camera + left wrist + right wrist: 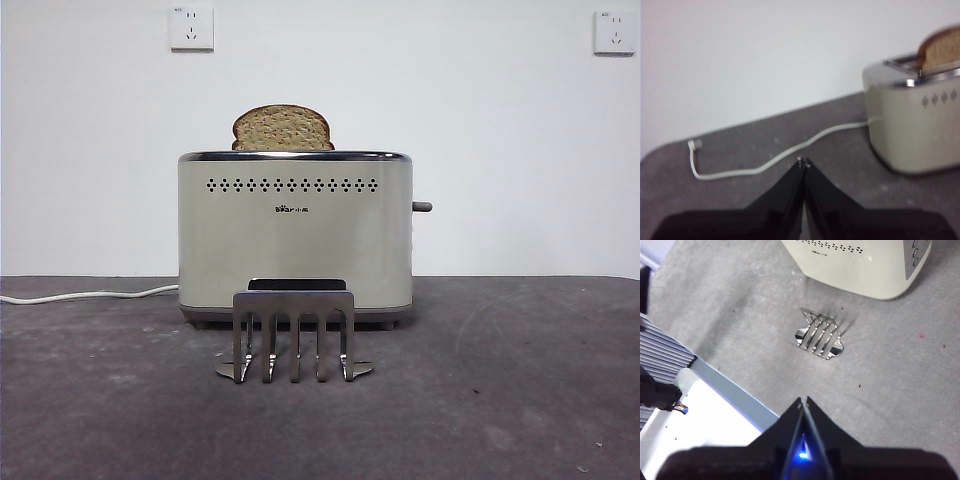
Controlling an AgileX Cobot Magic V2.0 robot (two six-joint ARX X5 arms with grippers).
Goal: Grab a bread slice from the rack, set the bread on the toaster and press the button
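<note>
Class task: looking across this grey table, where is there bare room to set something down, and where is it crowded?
Bare patches: the grey table to the side of the cream toaster where its dark lever knob sticks out, and the near strip in front of the small steel rack. The opposite side is crossed by the white cord. Crowded: the narrow gap between rack and toaster.

Bread: speckled brown wholegrain slice (283, 128), its domed top poking out of the toaster
Toaster: boxy cream body with a chrome rim (295, 232)
Lever: small dark grey knob (423, 207), on the toaster's narrow side
Rack: small brushed-steel pronged stand (294, 334), just in front of the toaster, nothing in it
</note>
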